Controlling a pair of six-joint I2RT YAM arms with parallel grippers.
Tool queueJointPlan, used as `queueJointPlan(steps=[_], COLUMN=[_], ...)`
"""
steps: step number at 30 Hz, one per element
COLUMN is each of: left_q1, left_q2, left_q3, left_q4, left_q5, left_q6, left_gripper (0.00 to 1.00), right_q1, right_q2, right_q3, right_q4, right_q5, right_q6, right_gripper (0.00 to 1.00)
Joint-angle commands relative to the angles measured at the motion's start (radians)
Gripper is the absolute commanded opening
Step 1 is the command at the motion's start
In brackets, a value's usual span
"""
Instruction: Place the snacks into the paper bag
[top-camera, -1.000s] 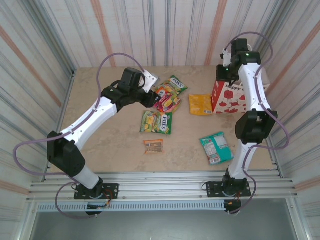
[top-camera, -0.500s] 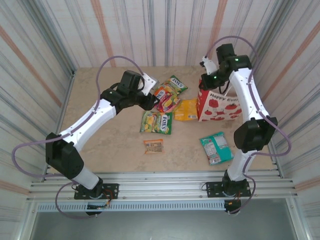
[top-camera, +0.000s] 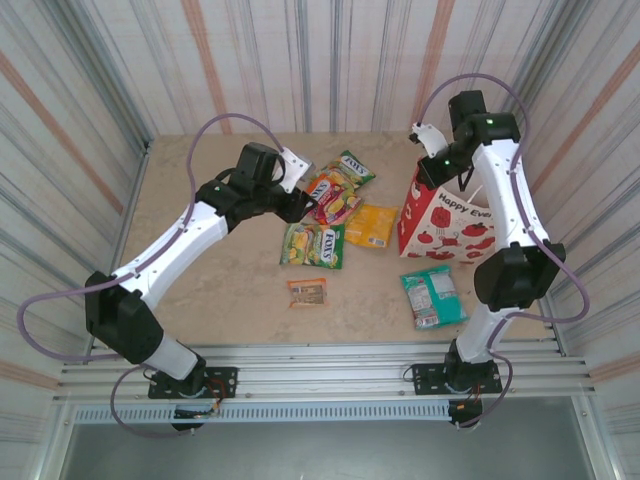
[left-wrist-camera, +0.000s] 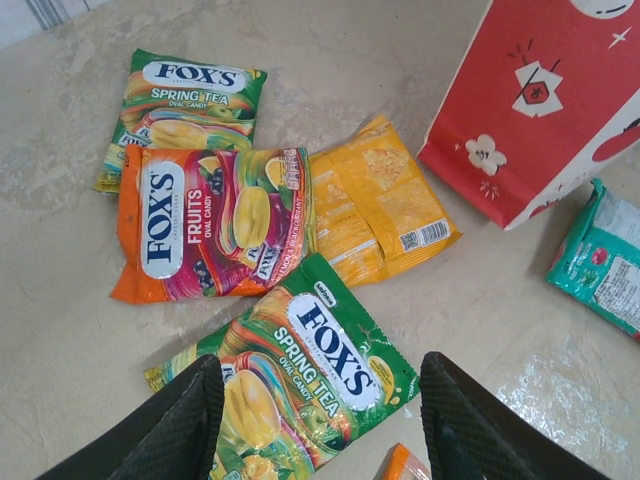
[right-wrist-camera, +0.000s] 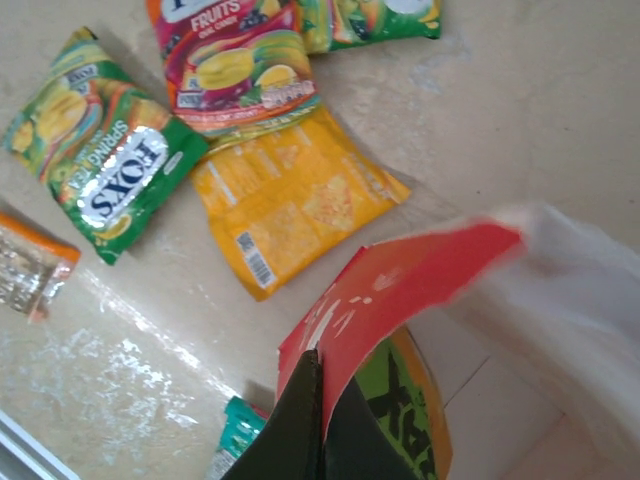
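Desk (top-camera: 220, 290): beige stone look, everything rests on it.

Paper bag (top-camera: 452, 225): white with red apple prints. It stands tilted on the right side of the desk, mouth up.

My right hand (right-wrist-camera: 322, 425) is pinched tight on the bag's red rim, with the paper between the fingers. Something green-yellow with black lettering shows inside the mouth; I can't tell what it is.

My left hand (left-wrist-camera: 320, 430) is partly open and holds nothing. It hovers over the near Spring Tea packet (left-wrist-camera: 300, 375), not touching it.

Six packets lie flat on the desk, all outside the bag:
- The Fox's Fruits packet (left-wrist-camera: 215, 220), red-orange, overlaps the lower edge of the far Spring Tea packet (left-wrist-camera: 185, 105) and one side of the orange-yellow packet (left-wrist-camera: 385, 205).
- The orange-yellow packet lies just beside the bag's base.
- The near Spring Tea packet sits just below the Fruits one, toward my bases.
- The teal packet (top-camera: 433, 296) lies in front of the bag, close to it; I can't tell whether they touch.
- The small brown packet (top-camera: 307, 292) lies alone, near the Spring Tea one and apart from it.
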Motion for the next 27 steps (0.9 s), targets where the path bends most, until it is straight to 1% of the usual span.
queueJointPlan(steps=[1,4,5,6,8,11,18,22,27], left_q1=[0.008,0.008,0.007,0.008,0.008,0.006,-0.013,-0.025,-0.040], left_q2=[-0.020,-0.015,-0.015,-0.016,-0.018,-0.020,-0.015,-0.016,-0.025], left_q3=[-0.010,-0.007,-0.007,-0.007,-0.010,-0.012,-0.012,-0.014,-0.034], left_q4=[0.006,0.009,0.009,0.010,0.014,0.019,0.026,0.027,0.028], left_q5=[0.028,0.035,0.039,0.043,0.056,0.078,0.112,0.119,0.129], left_q6=[-0.018,-0.028,-0.034,-0.040,-0.057,-0.093,-0.148,-0.171,-0.198], left_gripper=[0.56,0.56,0.56,0.56,0.55,0.55,0.53,0.53,0.53], right_q1=[0.027,0.049,0.057,0.064,0.074,0.078,0.050,0.018,0.005], right_q2=[-0.026,-0.033,-0.035,-0.037,-0.041,-0.057,-0.154,-0.250,-0.389], right_q3=[-0.009,-0.027,-0.030,-0.031,-0.030,-0.021,0.034,0.055,-0.009], right_q4=[0.034,0.103,0.120,0.131,0.145,0.141,0.102,0.092,0.003], right_q5=[0.043,0.053,0.049,0.046,0.054,0.097,0.192,0.207,0.221], right_q6=[0.007,0.056,0.069,0.082,0.108,0.145,0.234,0.336,0.509], right_gripper=[0.02,0.06,0.10,0.16,0.33,0.45,0.59,0.62,0.62])
